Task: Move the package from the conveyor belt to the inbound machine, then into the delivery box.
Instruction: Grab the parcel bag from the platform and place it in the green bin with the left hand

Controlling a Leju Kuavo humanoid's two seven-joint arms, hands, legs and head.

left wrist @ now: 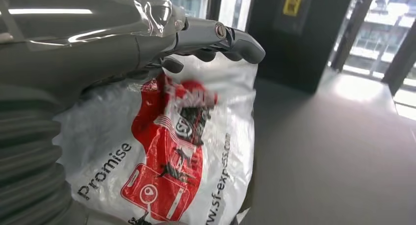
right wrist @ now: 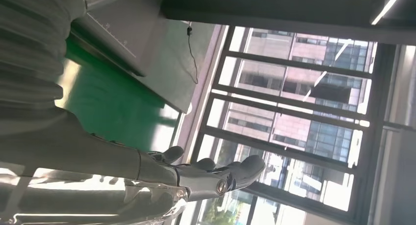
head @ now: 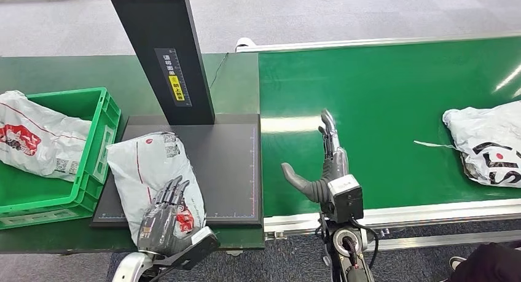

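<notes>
White package [head: 156, 171] on scanner plate [head: 227, 165], left hand [head: 161, 219] fingers resting open on it; right hand [head: 325, 171] fingers apart over belt [head: 381, 104].

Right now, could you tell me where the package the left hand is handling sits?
In the head view the package lies on the left part of the inbound machine's dark platform, just right of the green delivery box, with the left hand on its near end.
</notes>
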